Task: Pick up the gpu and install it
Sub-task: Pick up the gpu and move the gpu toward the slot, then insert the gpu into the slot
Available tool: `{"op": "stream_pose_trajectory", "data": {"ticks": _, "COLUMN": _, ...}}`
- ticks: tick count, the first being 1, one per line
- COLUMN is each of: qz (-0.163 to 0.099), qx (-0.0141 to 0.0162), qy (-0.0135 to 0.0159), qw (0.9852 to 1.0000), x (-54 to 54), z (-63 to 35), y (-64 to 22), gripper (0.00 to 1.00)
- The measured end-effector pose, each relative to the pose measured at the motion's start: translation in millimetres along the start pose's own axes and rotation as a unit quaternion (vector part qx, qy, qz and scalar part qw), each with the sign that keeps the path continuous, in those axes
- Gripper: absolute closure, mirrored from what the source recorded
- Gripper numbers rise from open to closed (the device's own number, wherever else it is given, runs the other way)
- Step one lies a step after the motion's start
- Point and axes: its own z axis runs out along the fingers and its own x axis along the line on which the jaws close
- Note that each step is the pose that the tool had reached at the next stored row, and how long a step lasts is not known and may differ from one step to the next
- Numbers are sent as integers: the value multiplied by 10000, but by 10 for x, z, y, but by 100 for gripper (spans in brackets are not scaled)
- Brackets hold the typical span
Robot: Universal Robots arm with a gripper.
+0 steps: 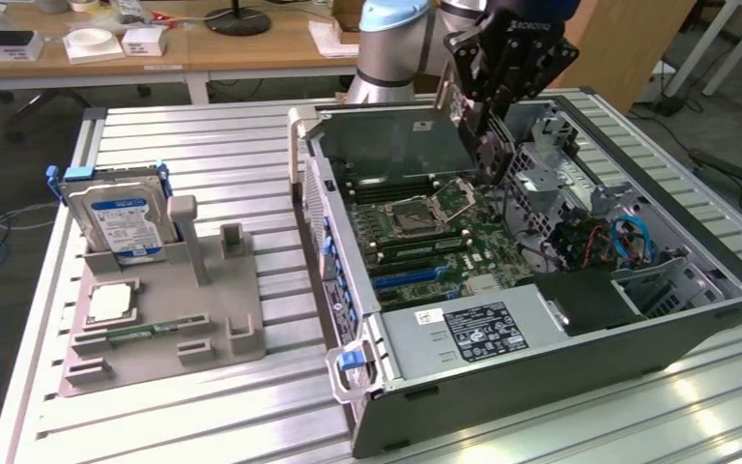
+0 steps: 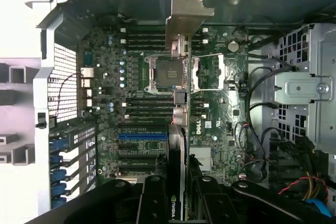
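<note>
Seemingly, end effector (image 2: 179,190) grips gpu (image 1: 390,145) above the motherboard (image 1: 429,237).

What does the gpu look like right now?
The gpu is a thin, flat, dark card with a silvery metal bracket at one end and a green logo near the other. It stands on edge, clamped between the fingers of the gripper, above the motherboard inside the open computer case. It is not in a slot yet.
</note>
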Motion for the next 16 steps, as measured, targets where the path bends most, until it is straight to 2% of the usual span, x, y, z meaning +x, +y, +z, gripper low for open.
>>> {"op": "stream_pose_trajectory", "data": {"ticks": 3, "qz": -1, "qx": 0, "qy": 0, "qw": 10000, "x": -59, "z": -1, "y": 1, "gripper": 74}}
{"op": "stream_pose_trajectory", "data": {"ticks": 16, "qz": -1, "qx": 0, "qy": 0, "qw": 10000, "x": -63, "z": -1, "y": 2, "gripper": 74}}
